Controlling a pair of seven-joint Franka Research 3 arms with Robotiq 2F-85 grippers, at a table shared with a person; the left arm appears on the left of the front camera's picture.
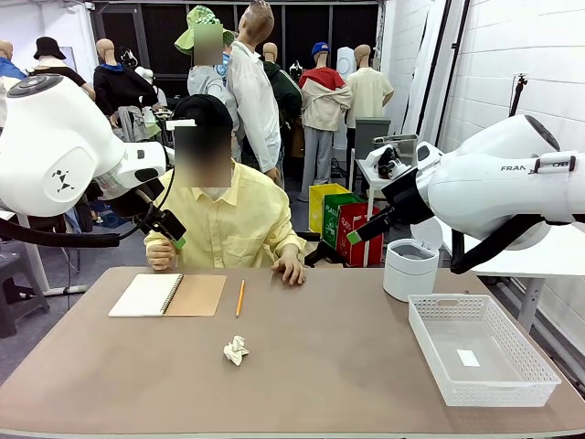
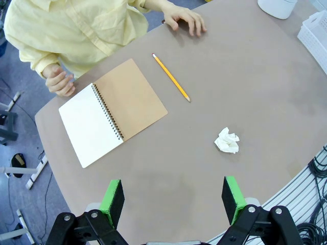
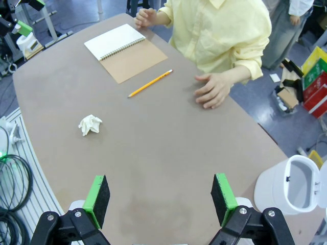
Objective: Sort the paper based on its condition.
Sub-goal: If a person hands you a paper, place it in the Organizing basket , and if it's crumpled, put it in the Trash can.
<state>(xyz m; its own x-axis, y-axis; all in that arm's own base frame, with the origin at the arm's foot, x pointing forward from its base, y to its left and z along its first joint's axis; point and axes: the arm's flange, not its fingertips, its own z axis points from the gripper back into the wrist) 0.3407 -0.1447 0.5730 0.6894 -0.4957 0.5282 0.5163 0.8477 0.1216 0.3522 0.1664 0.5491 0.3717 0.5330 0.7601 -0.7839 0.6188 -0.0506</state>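
Paper (image 1: pixel 236 349) – crumpled white wad – on table (image 1: pixel 347 366).

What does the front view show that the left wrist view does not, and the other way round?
The front view adds the white basket's inside, holding a small flat white piece, and the right gripper. The left wrist view adds the left gripper seen open, and black cables beside the table. Both share the crumpled paper, the open notebook, the pencil and the person's hand.

The paper (image 1: pixel 236 349) is white, the pencil (image 1: pixel 239 298) yellow, the notebook cover (image 1: pixel 196 295) brown.
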